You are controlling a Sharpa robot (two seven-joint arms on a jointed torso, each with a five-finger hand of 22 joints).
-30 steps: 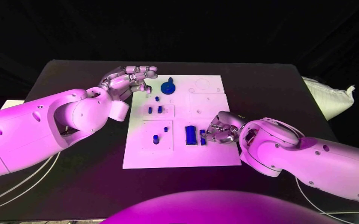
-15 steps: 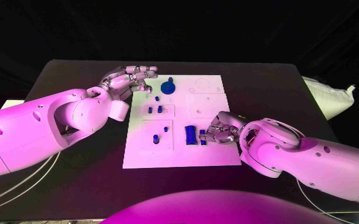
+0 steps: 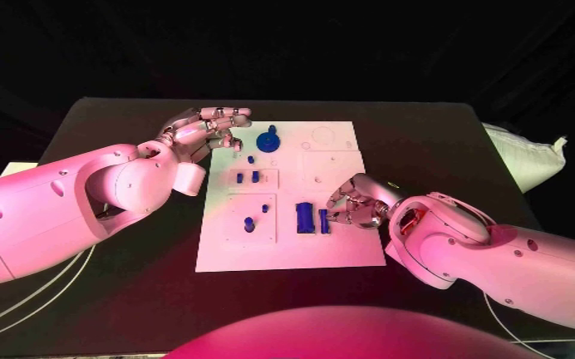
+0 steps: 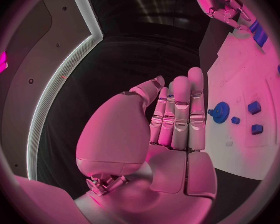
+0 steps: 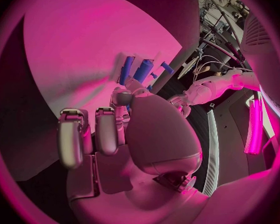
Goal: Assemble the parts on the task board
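The white task board [image 3: 341, 247] lies mid-table. On it are a blue gear [image 3: 268, 140], a wide blue bar [image 3: 306, 216], a thin blue bar [image 3: 323, 220] and several small blue parts, among them a pair [image 3: 247, 177]. My left hand [image 3: 210, 130] hovers at the board's far left corner beside the gear [image 4: 219, 112]. Its fingers [image 4: 177, 109] are straight and hold nothing. My right hand [image 3: 357, 204] sits just right of the thin bar with its fingers curled in and nothing seen in them. Both bars [image 5: 135, 69] lie just left of the right hand [image 5: 115, 129].
The black table [image 3: 132, 126] has bare room to the left of the board and behind it. A pale bag [image 3: 528, 155] lies off the table's right edge. Cables [image 3: 48, 284] hang at the front left.
My right hand has drawn slightly back and away from the thin blue bar, which now shows more fully. The left hand has not moved.
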